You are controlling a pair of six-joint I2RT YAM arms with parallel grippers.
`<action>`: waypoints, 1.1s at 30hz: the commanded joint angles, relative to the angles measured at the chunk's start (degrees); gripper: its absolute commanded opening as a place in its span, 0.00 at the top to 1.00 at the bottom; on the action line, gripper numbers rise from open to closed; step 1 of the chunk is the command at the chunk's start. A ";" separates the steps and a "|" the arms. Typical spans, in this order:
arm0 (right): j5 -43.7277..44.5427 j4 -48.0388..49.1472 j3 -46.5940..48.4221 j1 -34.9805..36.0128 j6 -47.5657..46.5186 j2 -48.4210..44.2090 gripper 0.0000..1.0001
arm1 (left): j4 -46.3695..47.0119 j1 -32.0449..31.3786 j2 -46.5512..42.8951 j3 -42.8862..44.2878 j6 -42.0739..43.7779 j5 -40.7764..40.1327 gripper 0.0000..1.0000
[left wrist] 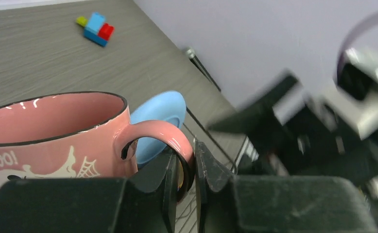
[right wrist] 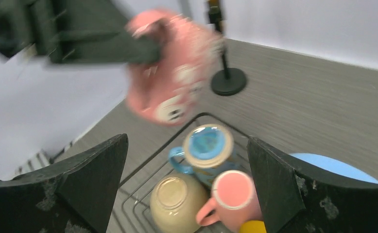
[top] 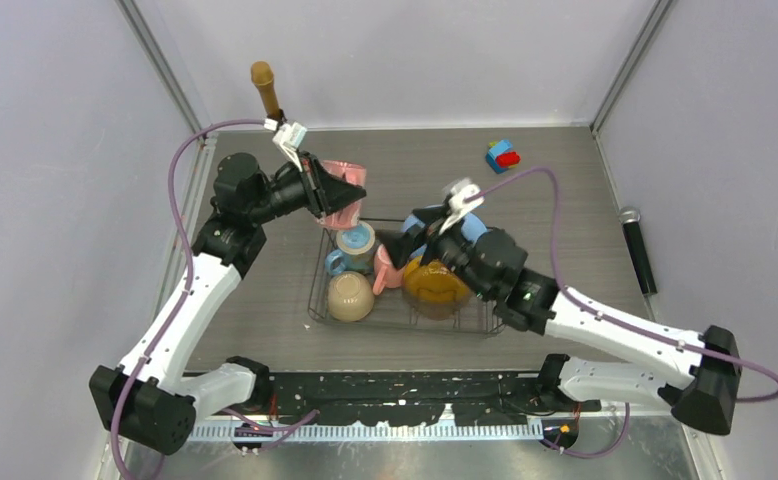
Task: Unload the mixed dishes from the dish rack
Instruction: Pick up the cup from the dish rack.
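My left gripper is shut on the handle of a pink mug with a ghost print and holds it in the air above the far left corner of the dish rack; the left wrist view shows the handle pinched between the fingers. My right gripper is open and empty above the rack. Below it stand an upside-down blue mug, a beige bowl and a second pink mug. The yellow plate and light-blue plate stand in the dividers.
A black stand with a brown microphone is at the far left. A red-blue toy block lies at the far right. A black microphone lies by the right wall.
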 commanded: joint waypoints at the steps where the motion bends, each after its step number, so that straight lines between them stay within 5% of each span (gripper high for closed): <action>1: -6.45 -21.29 7.74 -11.76 18.40 -2.71 0.00 | 7.94 -0.07 -4.38 0.44 19.20 16.94 1.00; 8: -9.64 -42.22 22.24 -18.09 22.18 5.17 0.00 | 1.80 -0.07 -12.00 -5.08 43.82 31.73 1.00; 25: -26.32 -40.44 29.85 -20.43 21.12 5.80 0.00 | 1.17 -0.15 -14.19 -10.31 48.32 41.11 1.00; 33: -36.18 -44.74 35.33 -20.44 18.54 14.39 0.22 | 1.17 -0.24 -14.16 -10.97 48.87 43.61 1.00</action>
